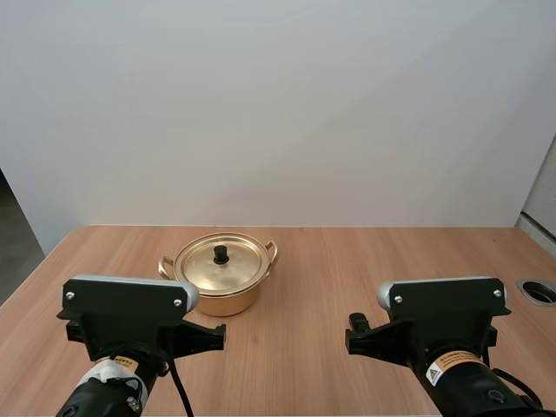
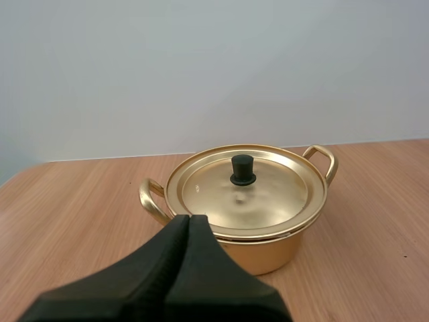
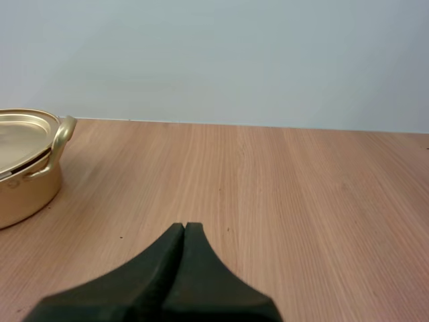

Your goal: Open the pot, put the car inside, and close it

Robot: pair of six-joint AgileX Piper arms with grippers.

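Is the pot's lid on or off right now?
On. The lid sits flat across the pot, its black knob upright at the centre.

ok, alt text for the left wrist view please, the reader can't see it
A gold pot with its lid on, a black knob at the lid's centre, stands on a wooden table just beyond the left gripper, which is shut into a single black wedge. A plain pale wall stands behind the table.
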